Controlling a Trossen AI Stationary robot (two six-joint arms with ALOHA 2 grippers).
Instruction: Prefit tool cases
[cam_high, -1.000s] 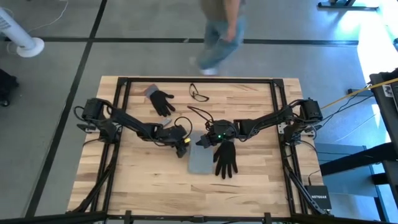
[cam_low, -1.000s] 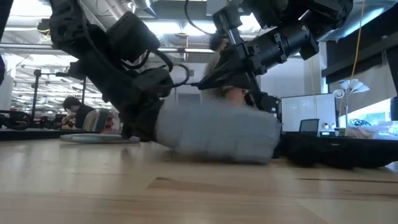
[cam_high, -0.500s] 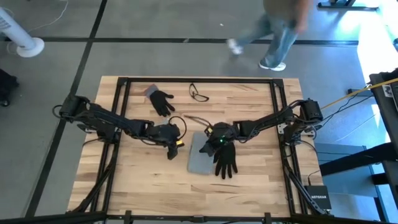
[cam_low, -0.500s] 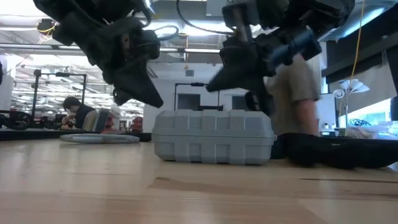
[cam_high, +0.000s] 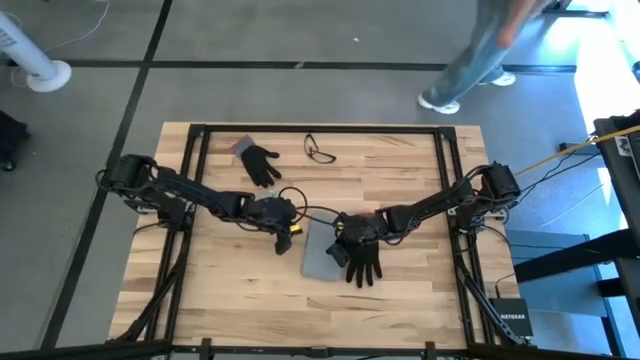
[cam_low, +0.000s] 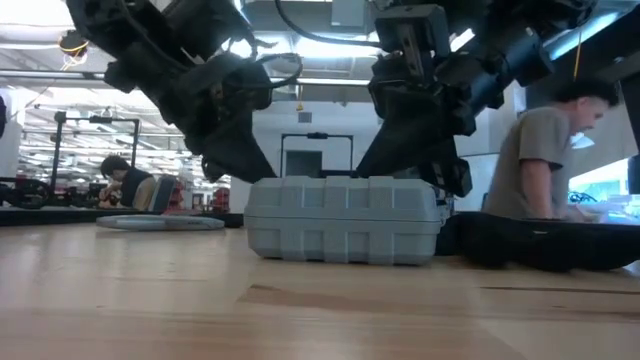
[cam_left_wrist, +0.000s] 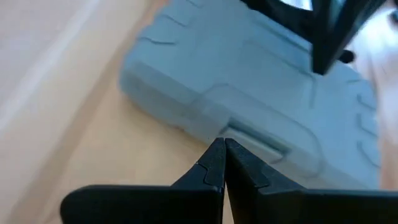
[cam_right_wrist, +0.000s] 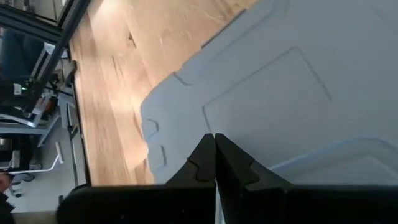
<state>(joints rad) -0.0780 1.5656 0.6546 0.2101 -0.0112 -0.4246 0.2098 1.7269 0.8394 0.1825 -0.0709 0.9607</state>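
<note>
Both grippers (fingers pinched together) seemingly hover over tool case (cam_high: 322, 252).

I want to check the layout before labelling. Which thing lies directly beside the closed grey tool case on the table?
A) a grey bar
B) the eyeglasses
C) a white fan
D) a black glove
D: in the high view a black glove lies spread against the right edge of the tool case, while the eyeglasses sit far off near the table's back edge.

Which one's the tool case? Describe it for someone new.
On the wooden table, look near the centre, between the two arms' shut jaws. The case lies flat there: a blue-grey ribbed plastic rectangle, beside a black glove, and the only hard box around.
</note>
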